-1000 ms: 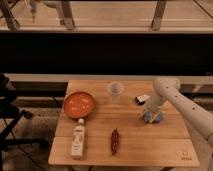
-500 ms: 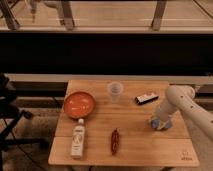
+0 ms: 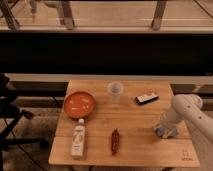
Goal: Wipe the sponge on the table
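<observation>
While pressed to the table (image 3: 140,146) right of the cup (image 3: 115,90), the sponge (image 3: 160,132) is pinched by the gripper (image 3: 167,129); a plate (image 3: 66,104) is seen left of the cup.

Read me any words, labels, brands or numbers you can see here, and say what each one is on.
No text is readable.
White bottle: has a label, too blurred to read.
Table corner: small mark, too small to read.
Black-and-white bar: no legible text.
Gripper, down at the sponge near the table's right edge: no text visible.
</observation>
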{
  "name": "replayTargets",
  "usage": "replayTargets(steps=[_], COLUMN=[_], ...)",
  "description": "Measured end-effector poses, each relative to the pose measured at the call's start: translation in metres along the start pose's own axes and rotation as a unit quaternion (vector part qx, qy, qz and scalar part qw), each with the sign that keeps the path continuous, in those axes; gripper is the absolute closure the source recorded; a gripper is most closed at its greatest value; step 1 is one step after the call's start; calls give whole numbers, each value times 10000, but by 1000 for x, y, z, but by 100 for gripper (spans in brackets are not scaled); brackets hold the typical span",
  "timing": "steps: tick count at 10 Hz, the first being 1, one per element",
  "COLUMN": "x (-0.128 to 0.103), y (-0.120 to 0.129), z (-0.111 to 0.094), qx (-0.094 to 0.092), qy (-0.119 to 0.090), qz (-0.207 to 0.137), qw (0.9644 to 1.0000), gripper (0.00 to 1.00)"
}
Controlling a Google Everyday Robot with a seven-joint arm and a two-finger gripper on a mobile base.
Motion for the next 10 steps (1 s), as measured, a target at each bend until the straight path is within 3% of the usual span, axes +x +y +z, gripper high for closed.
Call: replayTargets(steps=[4,7,10], x=[-13,-30,-57], y=[36,66,80], z=[7,7,6], qx=[-182,-250,-308], qy=[-53,62,177], qz=[65,79,-156], qw=[9998,9996,9992], gripper=[100,100,100])
